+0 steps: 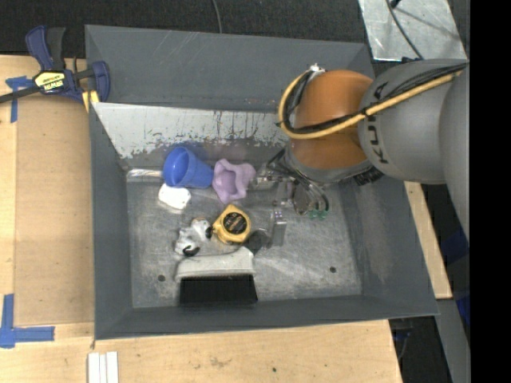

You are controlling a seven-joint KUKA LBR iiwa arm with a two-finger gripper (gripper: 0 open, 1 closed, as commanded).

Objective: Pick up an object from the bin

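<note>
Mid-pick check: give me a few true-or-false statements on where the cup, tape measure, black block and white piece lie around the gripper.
1. At the far wall of the bin, the blue cup lies next to a purple lump. True.
2. The yellow tape measure lies on the view's right of the gripper. False: it lies to the gripper's left in the view.
3. A black block sits at the floor's near edge. True.
4. The white piece rests on the black block. False: it lies just below the blue cup, apart from the block.
</note>
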